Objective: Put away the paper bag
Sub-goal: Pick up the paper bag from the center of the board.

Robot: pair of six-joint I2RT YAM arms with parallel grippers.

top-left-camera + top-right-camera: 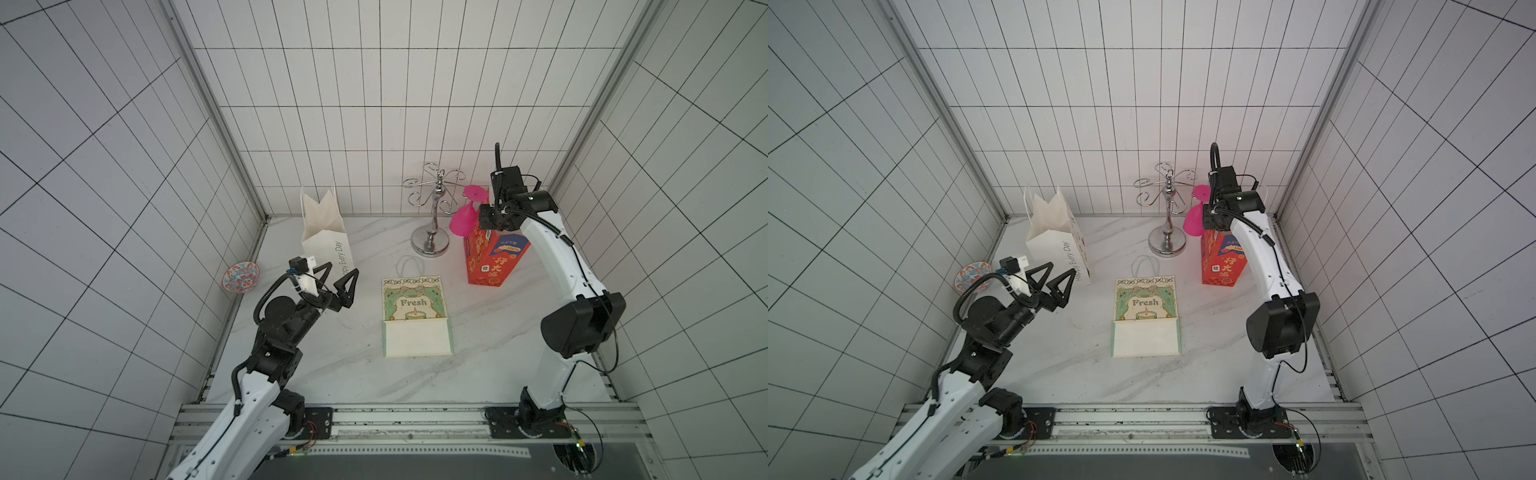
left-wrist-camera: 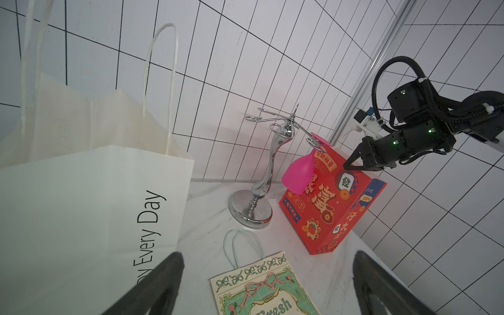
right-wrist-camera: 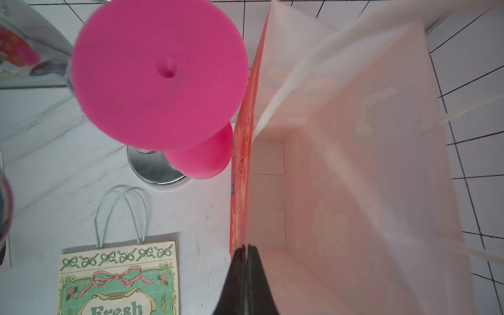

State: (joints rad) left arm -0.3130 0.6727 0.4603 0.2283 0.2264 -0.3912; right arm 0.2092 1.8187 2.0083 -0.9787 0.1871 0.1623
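Presently the red printed paper bag (image 2: 335, 212), lettered "RICH", "GOOD LUCK" and "100%", stands upright at the right rear of the white marble table (image 1: 332, 365). Right gripper (image 3: 246, 253): jaws closed on its top rim. Pink plastic goblet (image 2: 297, 174), hanging inverted from a chrome stand (image 2: 261, 185), is just beside the bag. Green "Fresh" bag (image 1: 415, 316) lies flat mid-table. White "Happy Every Day" bag (image 1: 1054, 241) stands left rear. Left gripper (image 1: 343, 268): spread wide, holding nothing.

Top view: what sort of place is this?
Most likely a robot test cell, not a kitchen: gridded wall panels on three sides, both arms bolted to an aluminium rail, and staged props on a marble-look table, such as the red paper bag.
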